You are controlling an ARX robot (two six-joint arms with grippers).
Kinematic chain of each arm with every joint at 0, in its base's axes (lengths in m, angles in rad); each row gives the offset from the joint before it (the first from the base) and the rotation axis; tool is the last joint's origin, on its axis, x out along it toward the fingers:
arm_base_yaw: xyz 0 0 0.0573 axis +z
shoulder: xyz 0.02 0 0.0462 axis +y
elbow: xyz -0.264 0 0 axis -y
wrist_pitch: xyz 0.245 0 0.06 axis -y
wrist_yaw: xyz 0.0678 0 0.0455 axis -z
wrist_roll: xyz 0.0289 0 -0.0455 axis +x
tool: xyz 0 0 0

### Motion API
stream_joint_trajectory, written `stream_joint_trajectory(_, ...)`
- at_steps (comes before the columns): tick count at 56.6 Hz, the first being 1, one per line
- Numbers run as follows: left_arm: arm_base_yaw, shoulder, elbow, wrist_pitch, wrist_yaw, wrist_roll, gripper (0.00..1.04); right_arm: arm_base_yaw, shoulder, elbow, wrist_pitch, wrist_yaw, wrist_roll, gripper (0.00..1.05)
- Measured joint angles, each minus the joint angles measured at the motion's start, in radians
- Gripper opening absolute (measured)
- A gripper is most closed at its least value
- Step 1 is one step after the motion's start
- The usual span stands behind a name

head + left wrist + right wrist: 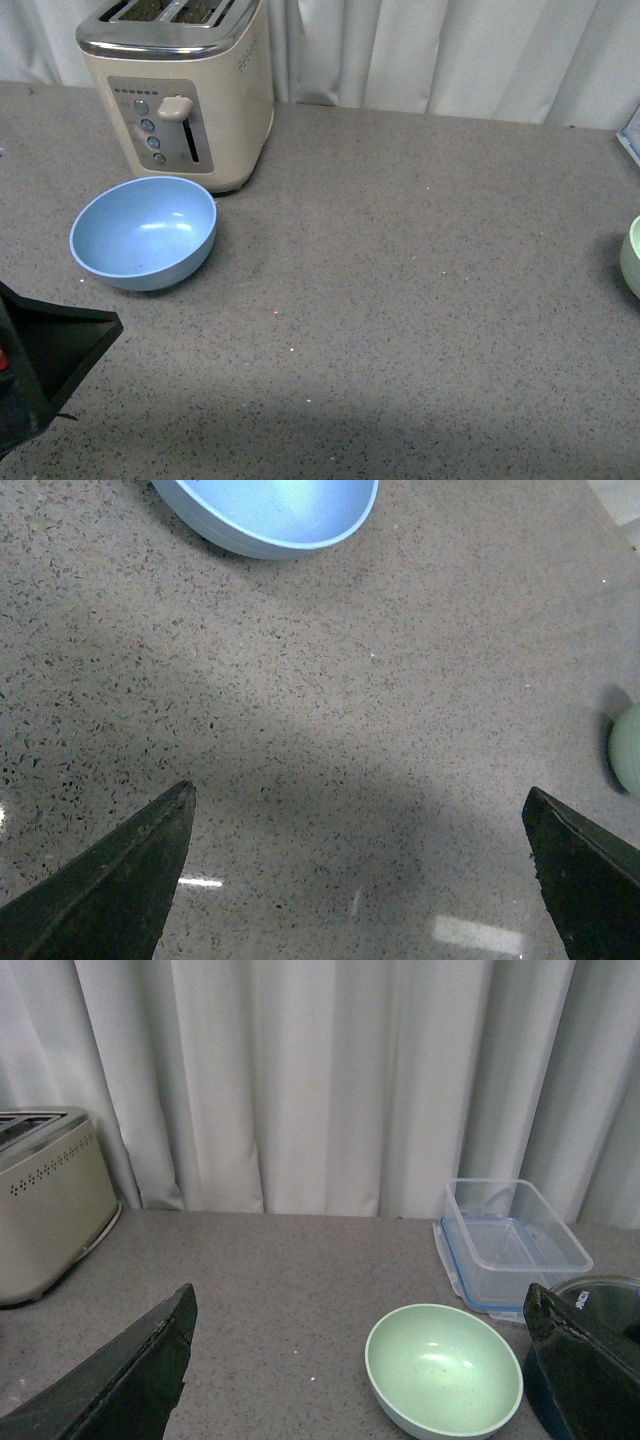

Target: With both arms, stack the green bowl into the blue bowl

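Note:
The blue bowl (144, 232) sits upright and empty on the grey counter, just in front of the toaster; it also shows in the left wrist view (268, 512). The green bowl (443, 1370) stands upright and empty on the counter, only its edge showing at the far right of the front view (632, 256), and a sliver in the left wrist view (626, 750). My left gripper (358, 880) is open and empty over bare counter, apart from the blue bowl. My right gripper (360, 1370) is open and empty, the green bowl between its fingers' lines, untouched.
A cream toaster (180, 85) stands at the back left, also in the right wrist view (50, 1215). A clear plastic container with a blue-edged lid (510, 1240) lies behind the green bowl, and a dark round lidded thing (605, 1305) stands to the right of the bowl. White curtains (450, 55) back the counter.

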Motion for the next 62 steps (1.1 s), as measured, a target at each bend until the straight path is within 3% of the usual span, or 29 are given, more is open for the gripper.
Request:
stream_joint_trajectory(21, -0.01, 0.374, 0.101, 0.14, -0.074, 0.013, 0.98, 0.0, 0.0, 0.0, 0.0, 0.0, 0.0, 0.96)
stream_joint_trajectory(45, -0.054, 0.532, 0.23, 0.138, -0.138, 0.029, 0.98, 0.0, 0.0, 0.0, 0.0, 0.0, 0.0, 0.96)
stream_joint_trajectory(62, 0.016, 0.611, 0.29, 0.113, -0.115, -0.003, 0.98, 0.0, 0.0, 0.0, 0.0, 0.0, 0.0, 0.96)
